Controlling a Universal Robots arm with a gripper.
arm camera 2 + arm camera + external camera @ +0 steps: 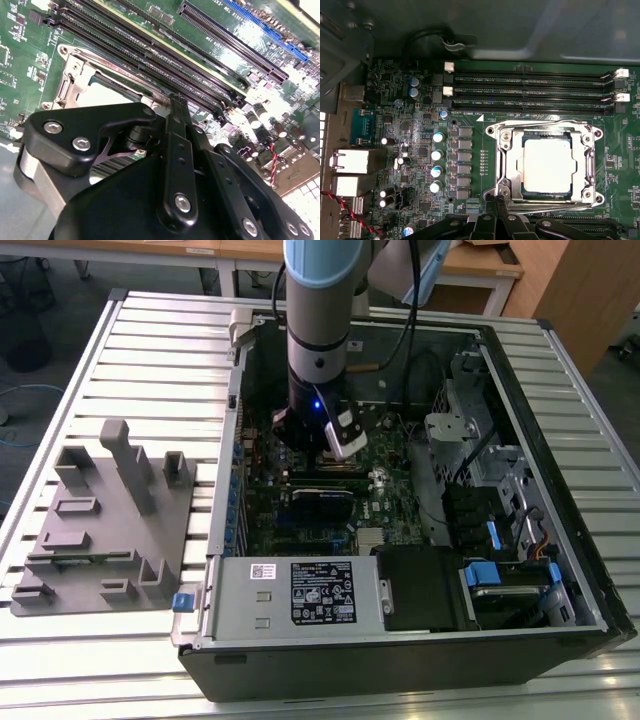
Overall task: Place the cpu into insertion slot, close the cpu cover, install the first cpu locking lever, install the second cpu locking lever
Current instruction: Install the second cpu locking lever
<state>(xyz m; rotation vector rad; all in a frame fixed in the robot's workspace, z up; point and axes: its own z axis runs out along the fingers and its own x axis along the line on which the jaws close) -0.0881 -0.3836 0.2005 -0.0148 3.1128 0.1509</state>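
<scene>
1. Gripper (495, 220) sits low over the green board (420, 150) inside the PC case (560, 570); black linkage shows in both wrist views. Can't tell if jaws are apart or together; tips are hidden by the gripper body.
2. In the first wrist view, cpu (546, 165) lies flat in the insertion slot (517, 192), at approx 1 o'clock from the gripper tip and just beside it, not touching. Chip is near square, no clear long axis; edges run parallel to the socket frame.
3. The cpu cover (506, 160) is down around the chip, grey top showing thru its window. Thin lever wires (545, 124) run along the frame edges; can't tell if latched.
4. Beyond the socket, at 12 o'clock: four long black memory slots (530, 90), two w/ white clips and two w/ black, parallel to the socket's far edge.
5. At 9 o'clock from the socket: row of capacitors (436, 162), then rear ports (350, 160).
6. Exterior view: arm (318, 330) drops straight down into the case; grey fixture tray (100, 530) sits well apart on the slatted table (150, 340), on the exterior view's left.
</scene>
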